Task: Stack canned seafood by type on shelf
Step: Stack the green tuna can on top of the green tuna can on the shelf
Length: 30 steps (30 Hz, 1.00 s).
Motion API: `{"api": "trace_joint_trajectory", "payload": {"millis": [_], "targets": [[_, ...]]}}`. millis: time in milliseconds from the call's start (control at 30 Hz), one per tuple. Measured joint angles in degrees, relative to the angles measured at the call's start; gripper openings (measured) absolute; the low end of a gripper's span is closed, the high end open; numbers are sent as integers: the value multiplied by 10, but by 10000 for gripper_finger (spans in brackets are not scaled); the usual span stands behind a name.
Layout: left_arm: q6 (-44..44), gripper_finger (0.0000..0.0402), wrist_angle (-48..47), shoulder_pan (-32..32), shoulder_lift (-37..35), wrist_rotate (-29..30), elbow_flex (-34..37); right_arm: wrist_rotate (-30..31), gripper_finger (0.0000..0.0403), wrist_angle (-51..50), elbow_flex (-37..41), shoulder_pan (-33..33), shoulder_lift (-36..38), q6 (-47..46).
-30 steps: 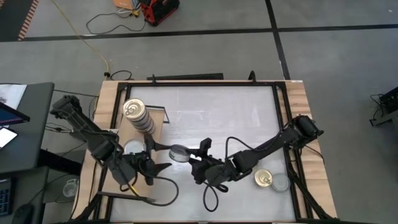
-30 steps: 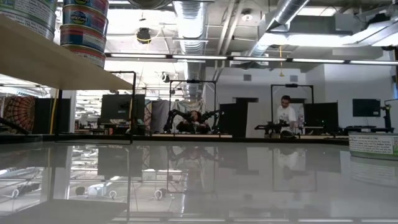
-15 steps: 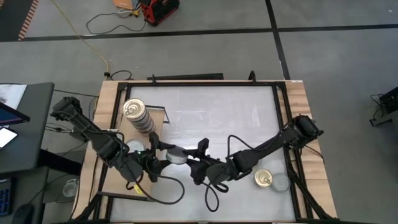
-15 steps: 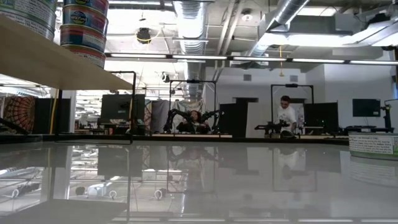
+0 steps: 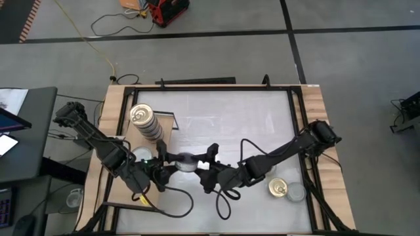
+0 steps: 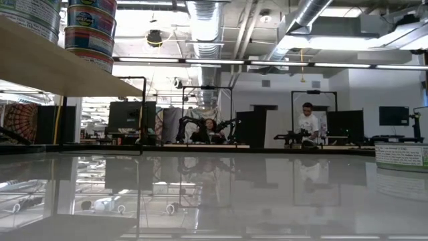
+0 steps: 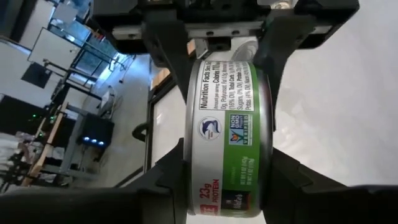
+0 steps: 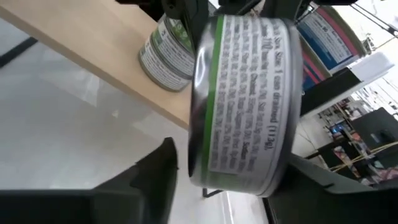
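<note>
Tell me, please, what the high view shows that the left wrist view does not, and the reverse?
Only the high view shows the whole layout: the tall stack of tins on the shelf, and a gold-topped tin with a silver one near the right arm. Only the left wrist view shows the green-and-white label of the handover tin and the left hand shut on it. Both show that tin between the left hand and the right hand.

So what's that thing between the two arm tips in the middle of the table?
In the high view, a tin with a green label: the left end effector is shut on it, and the right end effector faces it from the other side.
</note>
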<state>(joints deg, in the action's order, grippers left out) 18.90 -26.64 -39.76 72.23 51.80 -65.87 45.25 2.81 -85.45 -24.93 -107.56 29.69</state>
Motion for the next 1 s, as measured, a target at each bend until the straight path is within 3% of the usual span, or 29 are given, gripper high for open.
{"api": "trace_joint_trajectory", "payload": {"millis": [133,333,633,833,1000], "targets": [[0,129,-10,-20,-3,32,0,-1,313,-1,-6,-6,13,16],[-68,134,-117,-109,-38,51,-30,-2,367,8,-15,-26,37,17],[-227,138,-252,-226,-103,44,-47,-50,364,55,-14,-7,0,3],[-296,139,-330,-278,-143,40,-47,-193,356,182,-14,13,-32,-31],[-339,140,-382,-298,-161,25,-47,-230,356,240,-30,30,-67,10]]}}
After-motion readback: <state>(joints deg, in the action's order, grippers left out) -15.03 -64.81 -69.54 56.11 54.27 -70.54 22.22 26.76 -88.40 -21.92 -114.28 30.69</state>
